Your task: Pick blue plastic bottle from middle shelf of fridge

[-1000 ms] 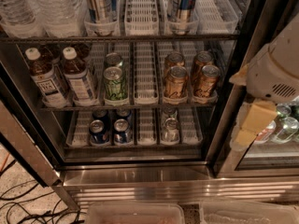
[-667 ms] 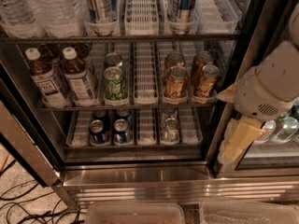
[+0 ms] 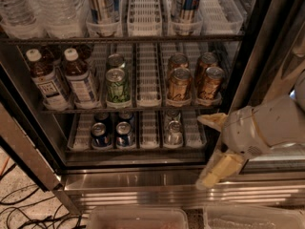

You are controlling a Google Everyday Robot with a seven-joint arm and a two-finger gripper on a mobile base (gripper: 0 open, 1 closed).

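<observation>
The blue plastic bottle (image 3: pixel 80 78) stands upright at the front of the middle shelf (image 3: pixel 148 87), second lane from the left. It holds dark brown drink and has a white cap and a pale blue-and-white label. A similar bottle (image 3: pixel 45 80) with a whiter label stands to its left. My gripper (image 3: pixel 203 150) is at the lower right of the open fridge (image 3: pixel 247 56), in front of the door frame and below the middle shelf. It is open and empty, far to the right of the bottle.
Green cans (image 3: pixel 117 84) and gold cans (image 3: pixel 179 84) share the middle shelf. Blue and silver cans (image 3: pixel 101 133) sit on the level below. Big water bottles (image 3: pixel 52 8) stand above. The door edge (image 3: pixel 28 151), cables (image 3: pixel 19 209) and clear bins (image 3: pixel 138 218) lie in front.
My gripper has moved down and to the left, from beside the middle shelf's right end to the fridge's lower right front. The bottles and cans have not moved.
</observation>
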